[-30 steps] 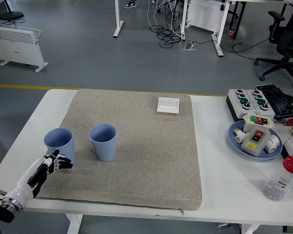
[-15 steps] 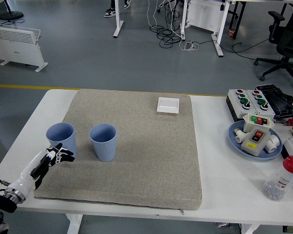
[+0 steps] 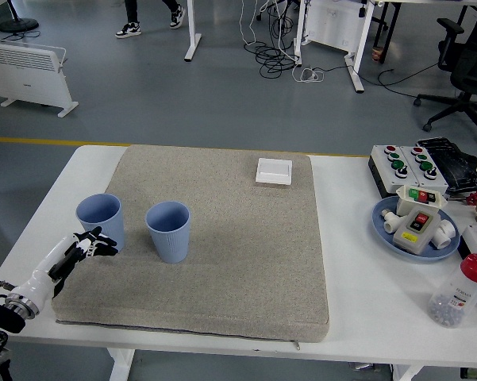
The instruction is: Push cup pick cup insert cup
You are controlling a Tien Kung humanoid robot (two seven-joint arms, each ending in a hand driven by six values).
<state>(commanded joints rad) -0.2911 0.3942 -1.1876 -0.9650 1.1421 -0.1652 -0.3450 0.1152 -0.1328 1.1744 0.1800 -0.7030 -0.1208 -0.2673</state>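
Two light blue cups stand upright on the beige mat (image 3: pixel 246 238). The left cup (image 3: pixel 101 222) is at the mat's left edge; the ribbed right cup (image 3: pixel 168 230) stands a short gap to its right. My left hand (image 3: pixel 78 252) comes in from the lower left, fingers spread and holding nothing, its fingertips (image 3: pixel 103 248) right at the left cup's lower near side. My right hand is out of view.
A white square switch plate (image 3: pixel 274 171) lies at the mat's far edge. At the right stand a button box (image 3: pixel 417 164), a blue plate (image 3: pixel 385 230) with parts, and a red-capped bottle (image 3: pixel 460 291).
The left cup has shifted away from me and slightly right, closer to the ribbed cup. My left hand followed it forward.
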